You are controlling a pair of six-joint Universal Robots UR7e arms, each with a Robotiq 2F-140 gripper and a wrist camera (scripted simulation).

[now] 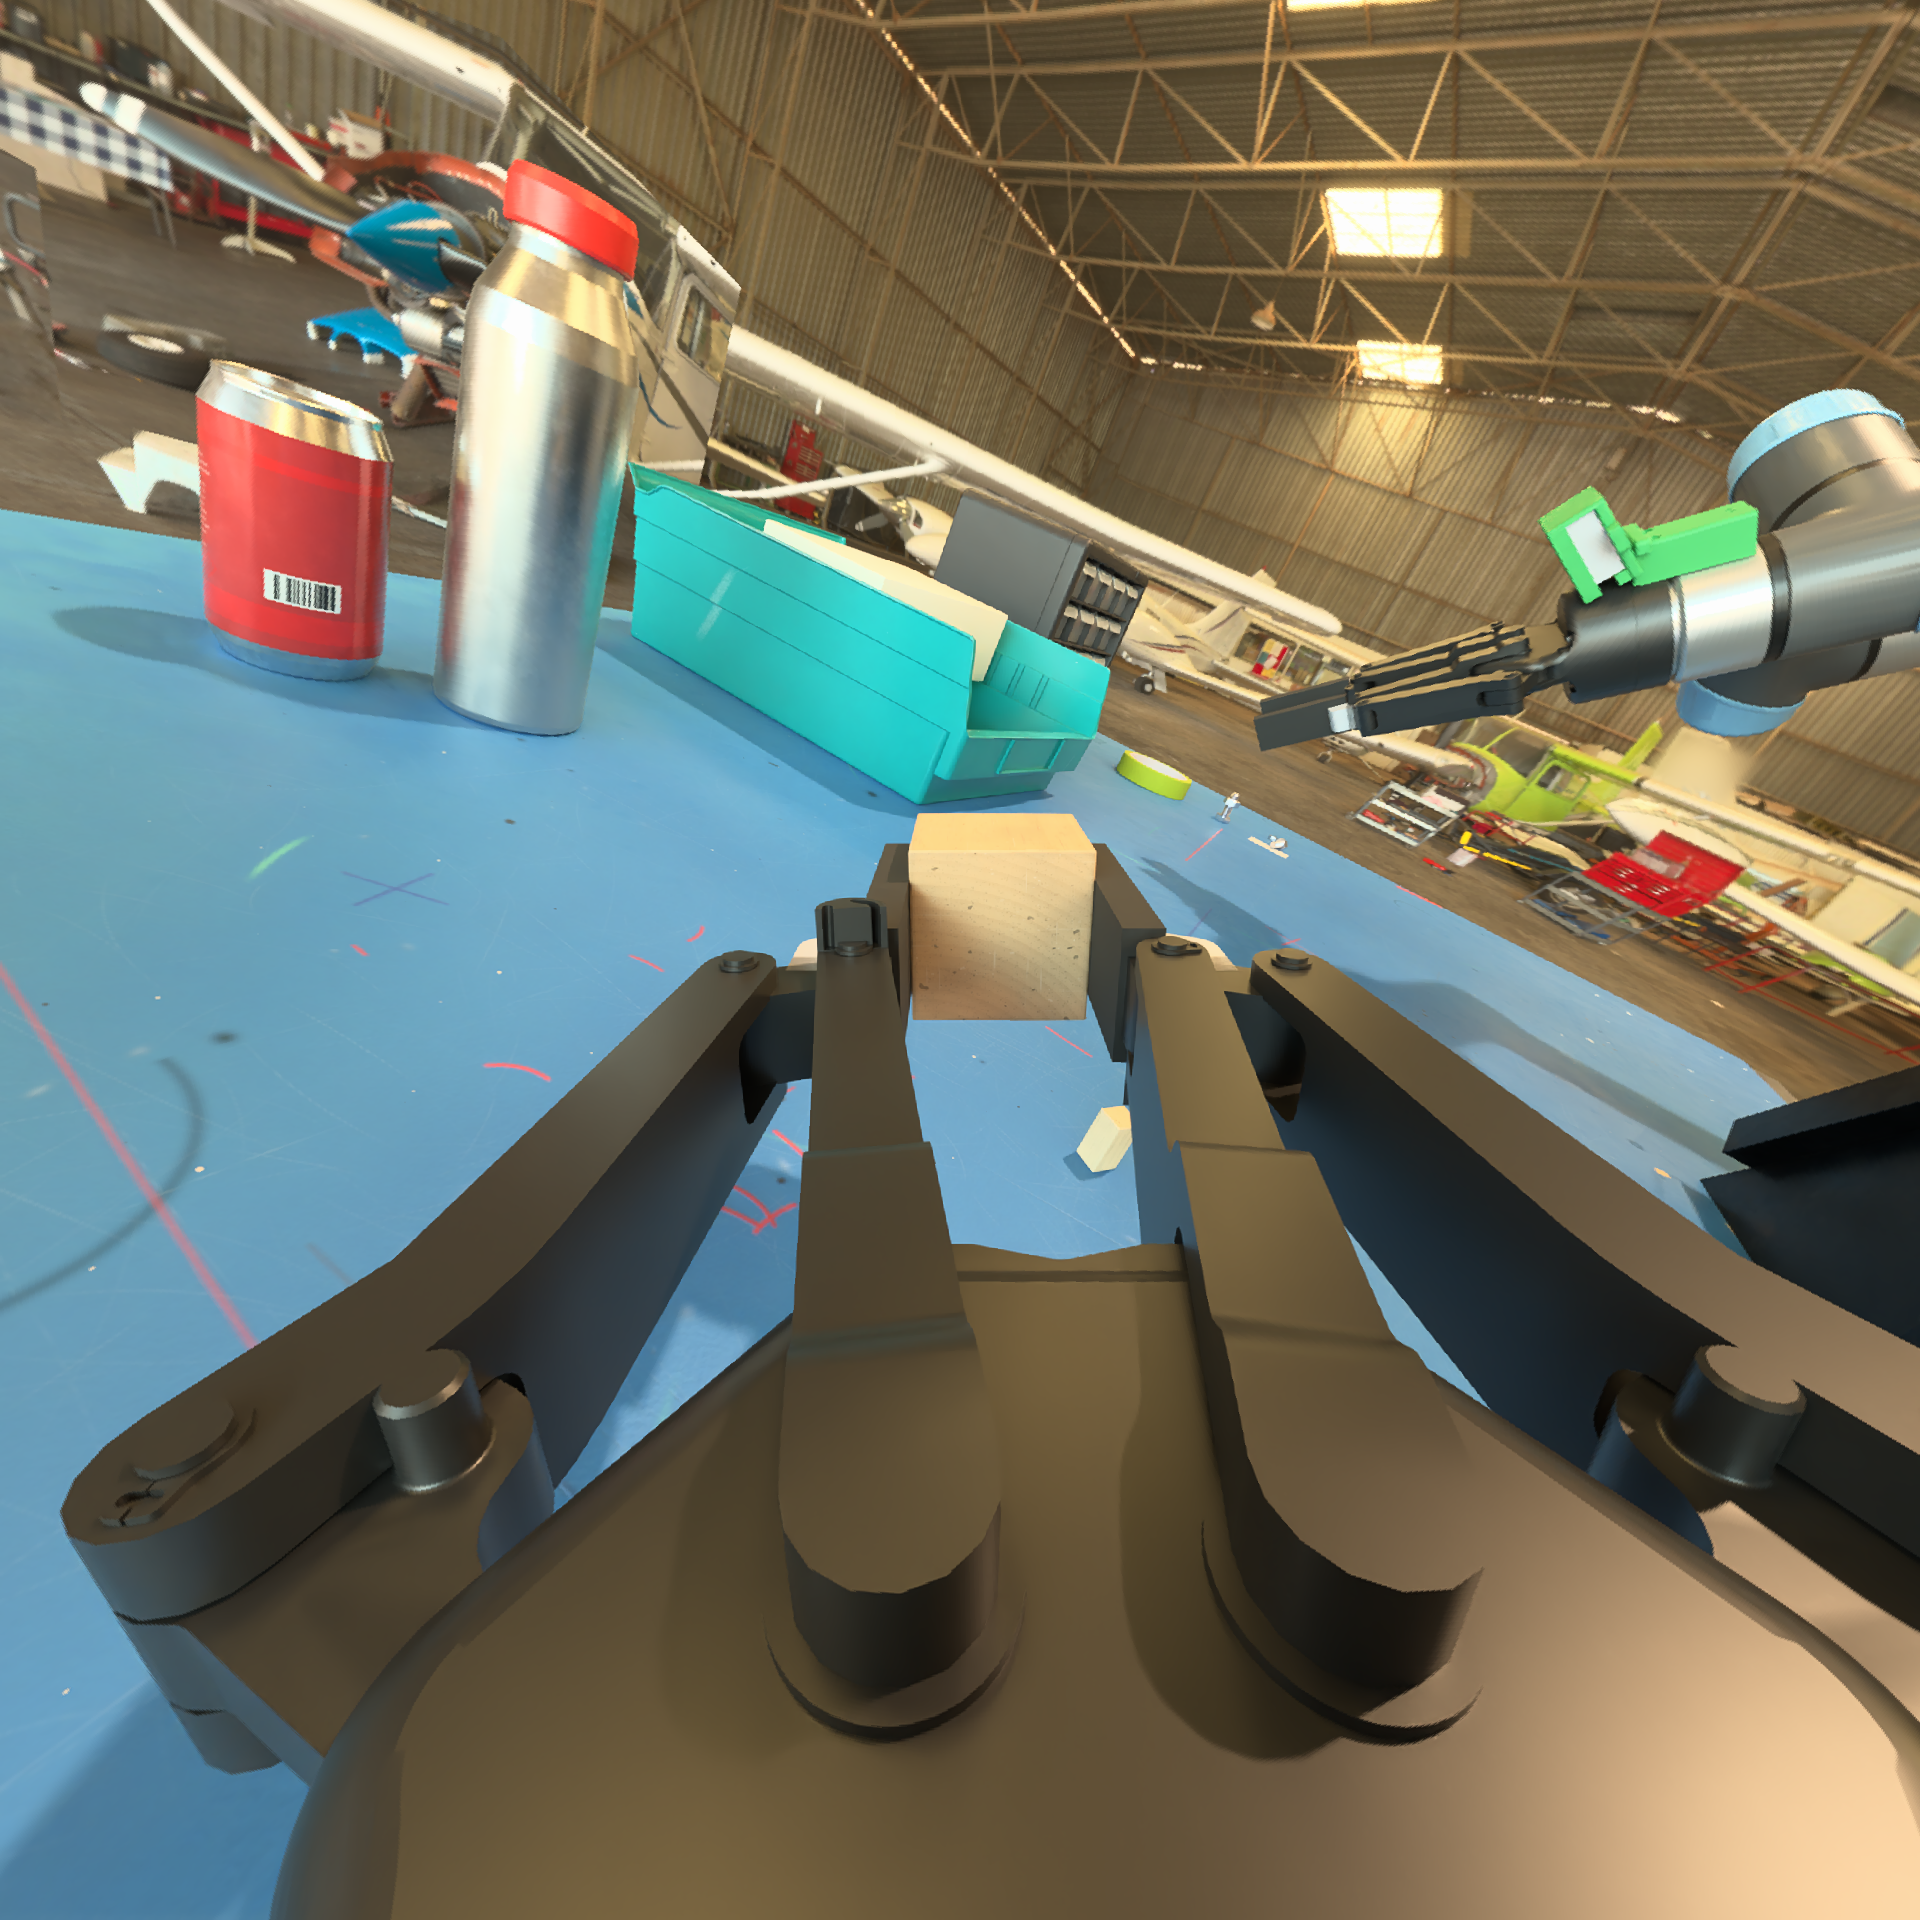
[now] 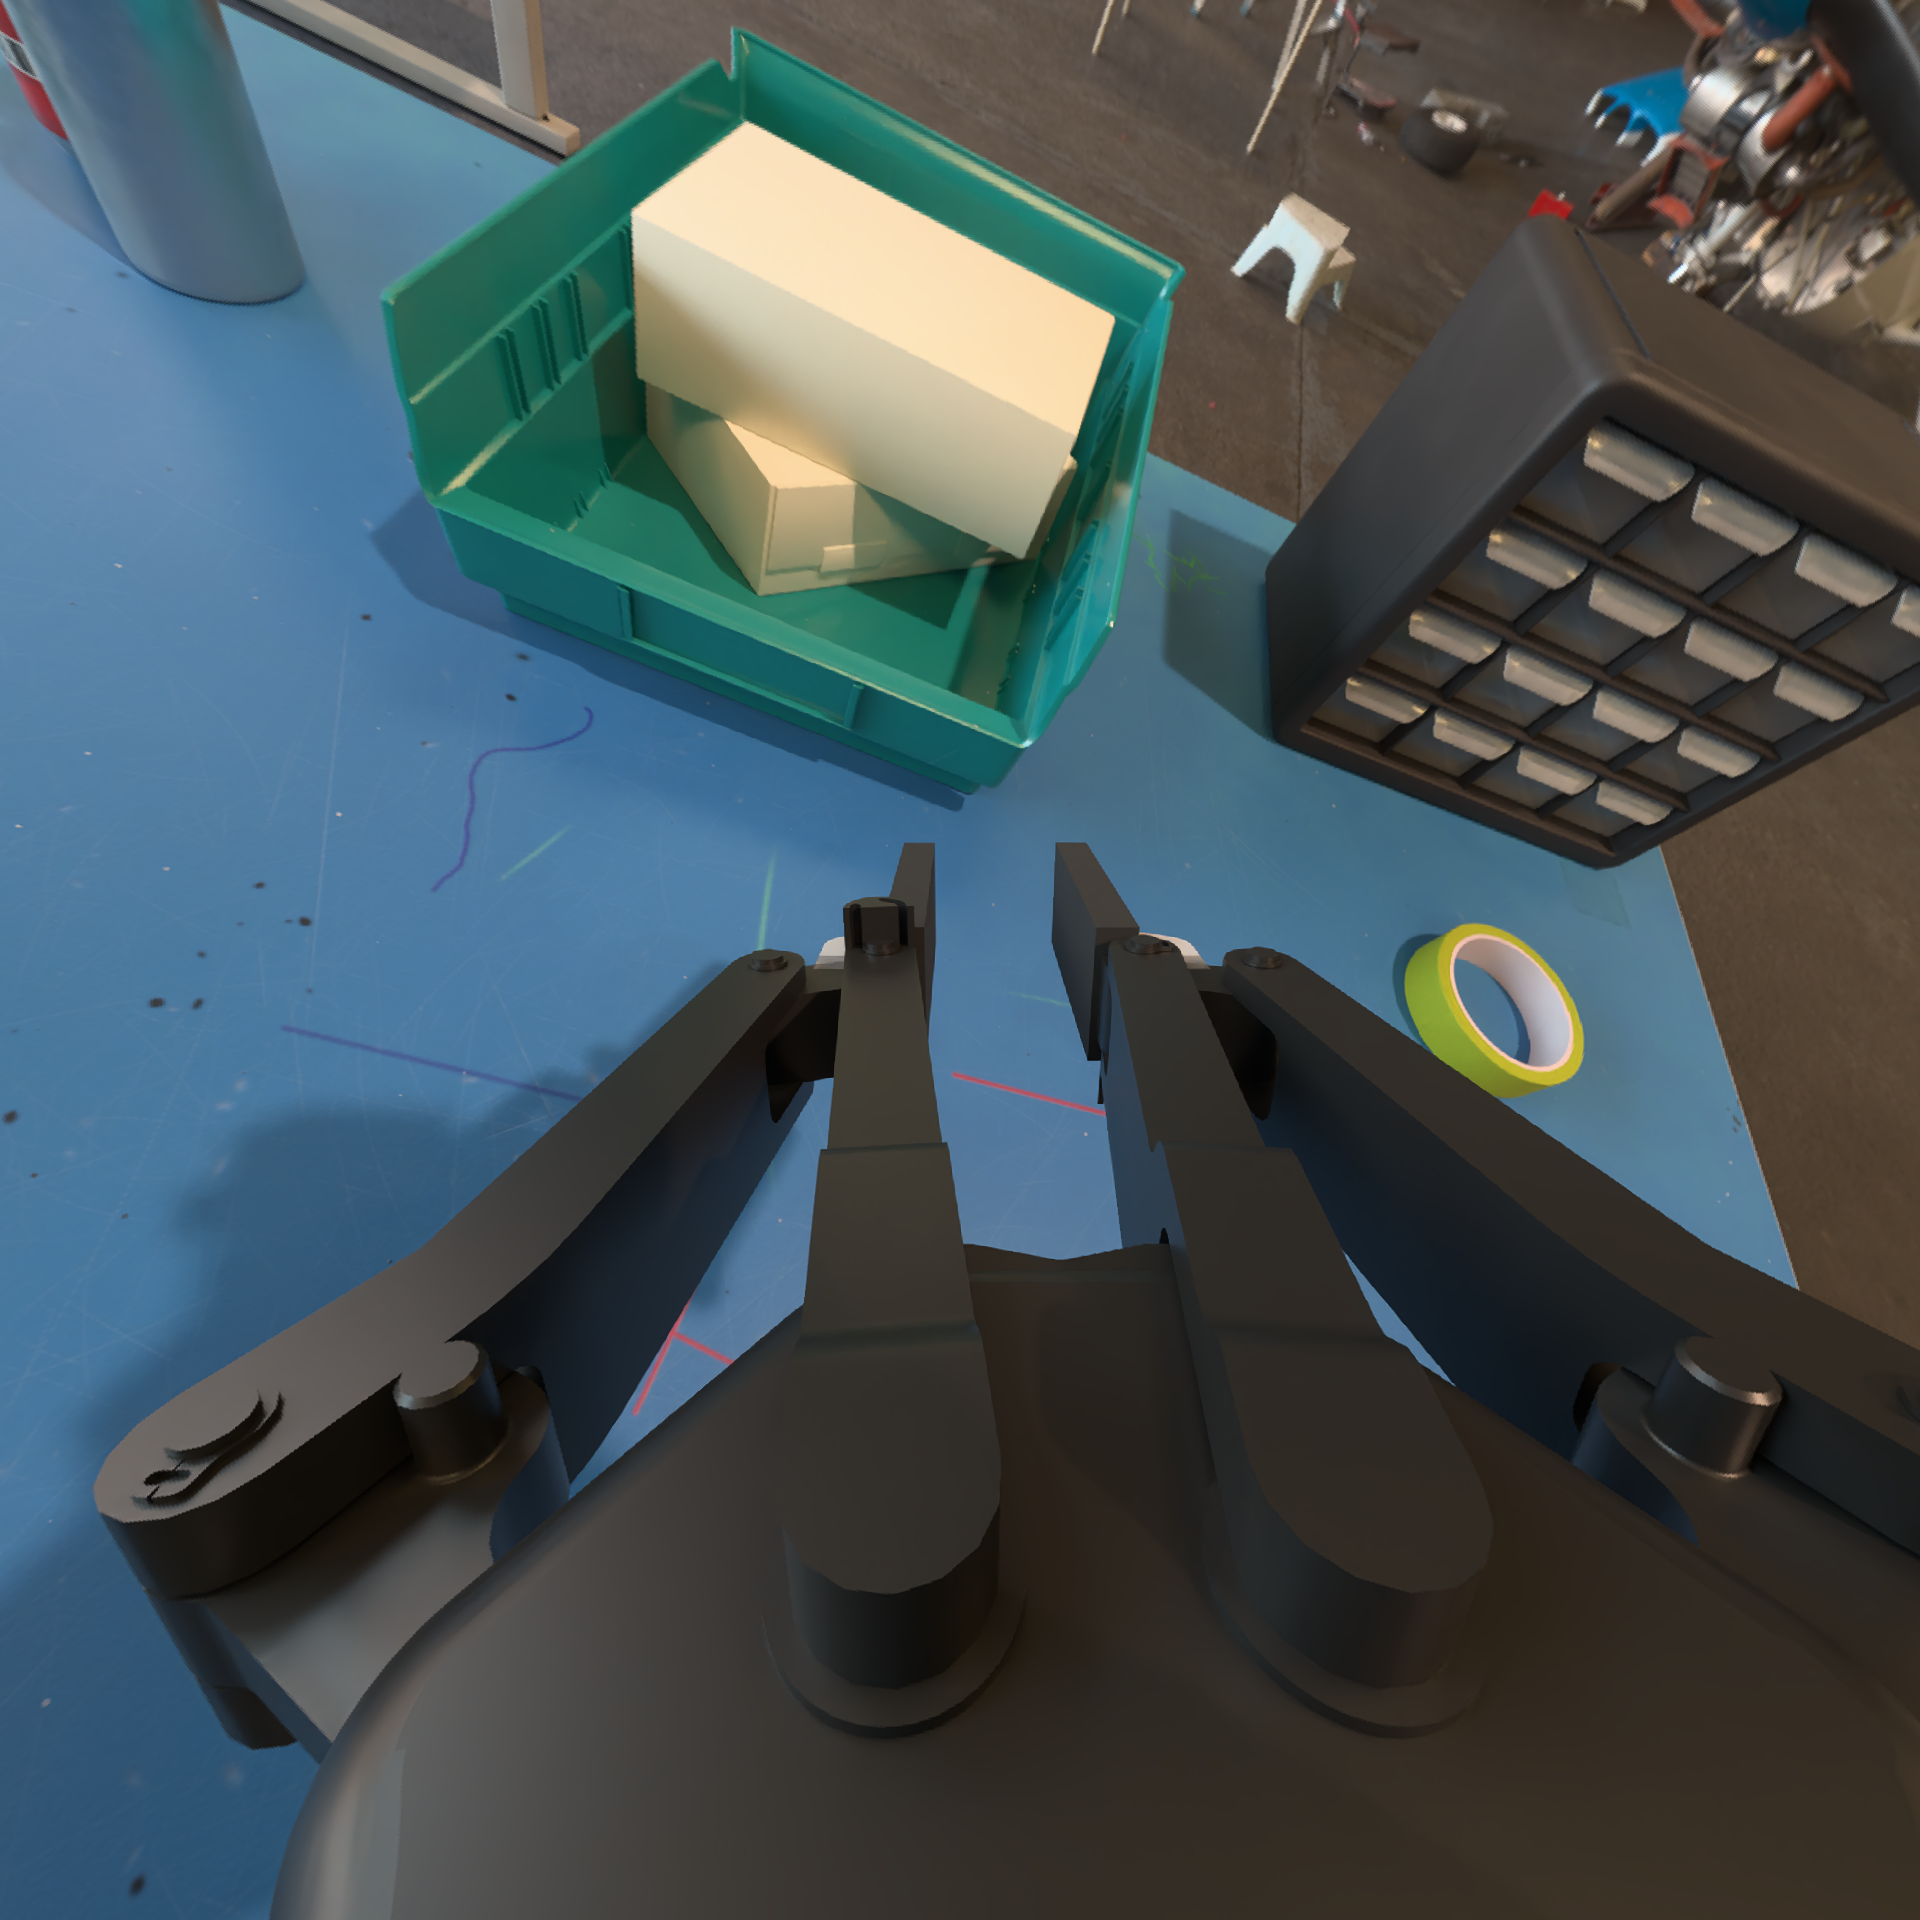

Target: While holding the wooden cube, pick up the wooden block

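The left gripper has its jaws pinching the wooden cube by two opposite faces, lifted clear of the blue surface. A small pale wooden block lies on the surface below, just right of the cube. The right gripper hovers over bare surface, jaws parted by a narrow gap, holding nothing, near the teal bin.

The wooden cube is pale, lightly speckled and upright, lifted clear of the blue worktop. The wooden block, small and cream-coloured, lies tilted on the worktop below it.
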